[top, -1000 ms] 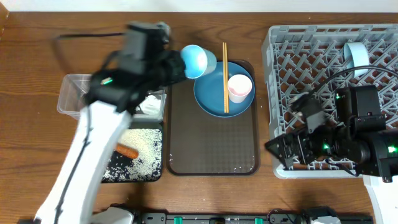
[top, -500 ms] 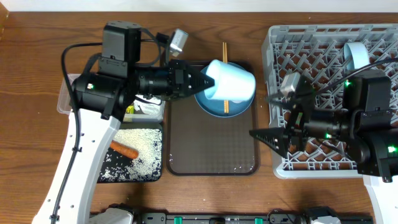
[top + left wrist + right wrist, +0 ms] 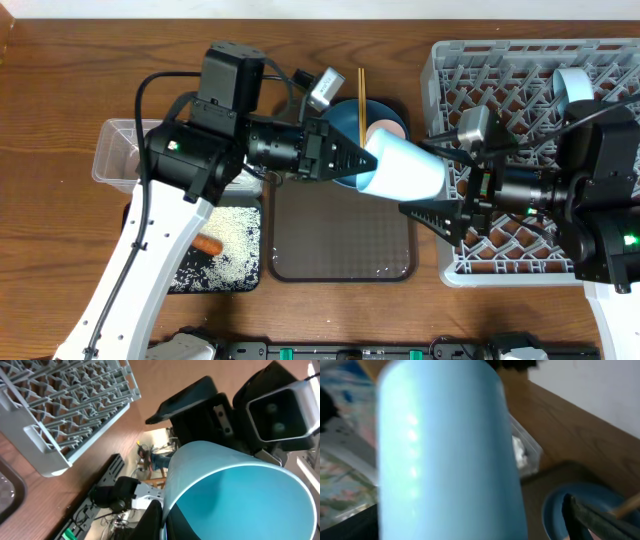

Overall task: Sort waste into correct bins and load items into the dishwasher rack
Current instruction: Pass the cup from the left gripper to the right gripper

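Note:
My left gripper (image 3: pixel 366 162) is shut on the rim of the light blue cup (image 3: pixel 405 172) and holds it on its side above the brown tray. In the left wrist view, both fingers pinch the cup (image 3: pixel 240 495) wall. My right gripper (image 3: pixel 425 182) is open, with one finger on each side of the cup's base end. The cup (image 3: pixel 445 450) fills the right wrist view, with one finger (image 3: pixel 592 520) on each side of it. The blue plate (image 3: pixel 340 118), pink cup (image 3: pixel 385 131) and chopsticks (image 3: pixel 361 88) lie behind it. The grey rack (image 3: pixel 520 100) is at the right.
The brown tray (image 3: pixel 340 240) lies under the cup. The clear tub (image 3: pixel 115 150) with white napkins is at the left. In front of it, the black tray (image 3: pixel 250 282) holds rice bits (image 3: pixel 235 235) and a carrot piece (image 3: pixel 207 244). A pale blue item (image 3: pixel 572 85) stands in the rack.
My left gripper has carried the light blue cup right, from above the plate towards the rack. My right gripper has reached left and now straddles the cup.

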`<action>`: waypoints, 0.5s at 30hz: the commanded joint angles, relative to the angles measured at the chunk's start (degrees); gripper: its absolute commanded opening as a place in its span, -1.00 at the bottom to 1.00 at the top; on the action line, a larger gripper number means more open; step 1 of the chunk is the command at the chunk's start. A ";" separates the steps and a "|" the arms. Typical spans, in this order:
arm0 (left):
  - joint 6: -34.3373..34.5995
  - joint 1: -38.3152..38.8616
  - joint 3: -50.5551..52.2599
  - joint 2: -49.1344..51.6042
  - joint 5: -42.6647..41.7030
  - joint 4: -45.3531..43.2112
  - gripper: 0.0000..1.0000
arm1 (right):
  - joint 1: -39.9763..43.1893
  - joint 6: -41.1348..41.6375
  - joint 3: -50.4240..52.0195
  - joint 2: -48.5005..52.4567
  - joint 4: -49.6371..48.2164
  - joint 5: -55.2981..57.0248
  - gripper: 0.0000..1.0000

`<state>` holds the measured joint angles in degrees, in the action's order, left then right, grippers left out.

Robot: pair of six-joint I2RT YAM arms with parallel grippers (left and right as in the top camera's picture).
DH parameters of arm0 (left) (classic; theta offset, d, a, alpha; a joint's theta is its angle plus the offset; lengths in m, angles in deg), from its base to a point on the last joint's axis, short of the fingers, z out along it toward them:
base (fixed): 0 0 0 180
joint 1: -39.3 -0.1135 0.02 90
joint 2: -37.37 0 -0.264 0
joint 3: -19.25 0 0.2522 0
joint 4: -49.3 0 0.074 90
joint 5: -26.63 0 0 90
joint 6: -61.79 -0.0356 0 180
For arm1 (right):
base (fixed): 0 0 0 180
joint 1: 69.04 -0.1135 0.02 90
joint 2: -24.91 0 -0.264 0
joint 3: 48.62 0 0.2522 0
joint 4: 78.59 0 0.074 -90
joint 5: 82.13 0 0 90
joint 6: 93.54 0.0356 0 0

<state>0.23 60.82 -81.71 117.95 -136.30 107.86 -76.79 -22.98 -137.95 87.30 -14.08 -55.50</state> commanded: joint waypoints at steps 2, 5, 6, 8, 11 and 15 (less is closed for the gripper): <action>-1.03 0.59 -0.31 0.00 -1.42 -0.04 -0.88 | 0.28 0.57 -0.28 -0.26 -2.36 -8.81 0.88; -1.01 0.59 -0.31 0.00 -1.42 -0.04 -0.88 | 0.28 0.63 -0.28 -0.26 -3.74 -10.67 0.50; -1.01 0.59 -0.31 0.00 -1.42 -0.04 -0.88 | 0.28 0.83 -0.28 -0.26 -3.74 -10.64 0.40; -1.03 0.59 -0.31 0.00 -1.42 -0.04 -0.88 | 0.28 1.05 -0.28 -0.26 -3.34 -10.62 0.35; -1.01 0.59 -0.31 0.00 -1.42 -0.04 -0.87 | 0.28 2.29 -0.28 -0.26 -3.34 -10.58 0.47; -1.03 0.59 -0.31 0.00 -1.42 -0.04 -0.85 | 0.28 2.27 -0.28 -0.26 -3.41 -10.54 0.27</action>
<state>0.21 61.24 -81.71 117.95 -136.76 107.88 -76.79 -21.67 -137.95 87.30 -17.56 -63.41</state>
